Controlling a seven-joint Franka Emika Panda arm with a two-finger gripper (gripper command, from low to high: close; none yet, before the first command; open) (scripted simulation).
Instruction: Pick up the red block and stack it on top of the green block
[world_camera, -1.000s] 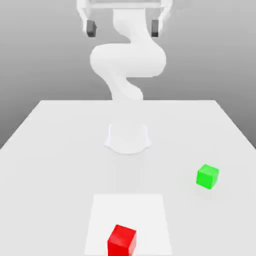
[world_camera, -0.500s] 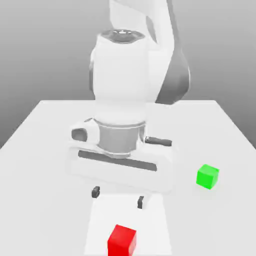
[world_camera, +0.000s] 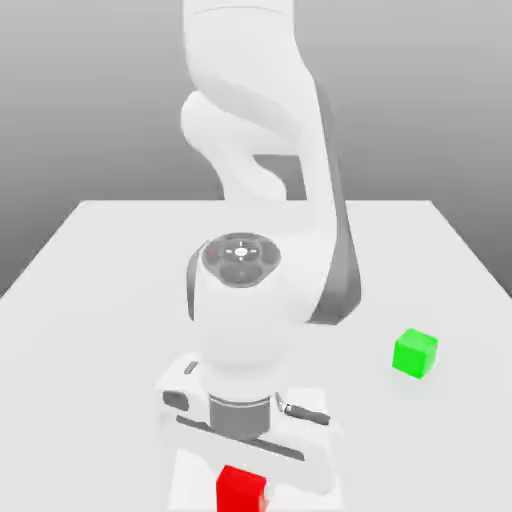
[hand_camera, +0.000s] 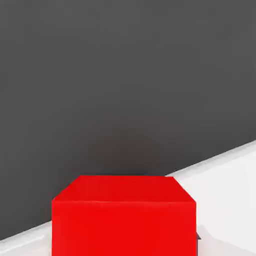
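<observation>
My gripper (world_camera: 243, 480) is clamped on red cube (hand_camera: 124, 227), low over white table (world_camera: 90, 370). Best I lift straight, keep cube level, clear green cube (world_camera: 414, 354) at exterior view's right, then centre above.

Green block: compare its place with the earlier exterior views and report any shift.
No, the green block has not moved; it sits at the same spot relative to the table's edge.
</observation>
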